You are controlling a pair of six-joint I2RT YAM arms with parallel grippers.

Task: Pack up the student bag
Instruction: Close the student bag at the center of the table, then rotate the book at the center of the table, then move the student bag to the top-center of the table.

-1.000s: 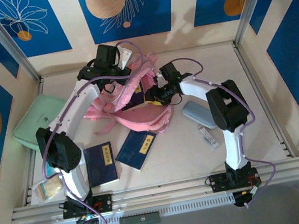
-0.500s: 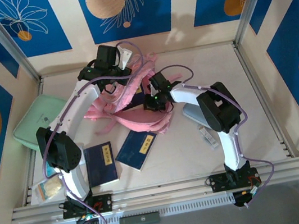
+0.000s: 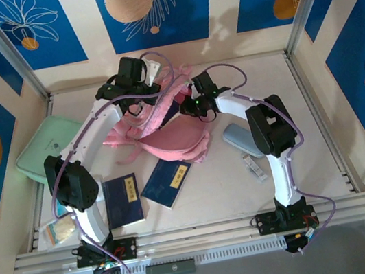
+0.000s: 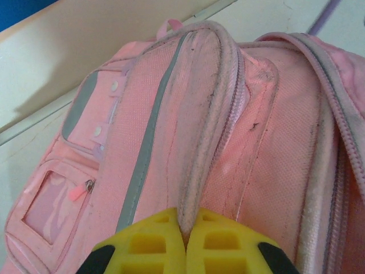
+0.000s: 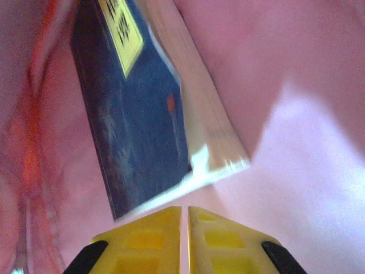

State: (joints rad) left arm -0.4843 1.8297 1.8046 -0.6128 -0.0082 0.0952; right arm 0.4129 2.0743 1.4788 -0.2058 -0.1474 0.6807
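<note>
Pink student bag (image 4: 171, 125) runs ahead of our left gripper (image 4: 185, 242), clenched on its rim fold, while our right gripper (image 5: 184, 228), slightly open and empty, sits inside it with 1 navy book (image 5: 137, 114) just ahead, long axis pointing away.

Bench (image 3: 318, 157) inventory:
- Left edge: a flat mint-green zip case (image 3: 49, 152).
- Near left corner: a small packet (image 3: 57, 230), contents unclear.
- Centre: two dark blue books with yellow labels. The left book (image 3: 123, 200) lies square; the right book (image 3: 167, 182) lies just beside it, angled.
- Right: a grey-blue oblong case (image 3: 239, 140), with a small white item (image 3: 254, 166) near it.

The right wrist view shows a third dark blue book (image 5: 137, 114), tilted and blurred.
</note>
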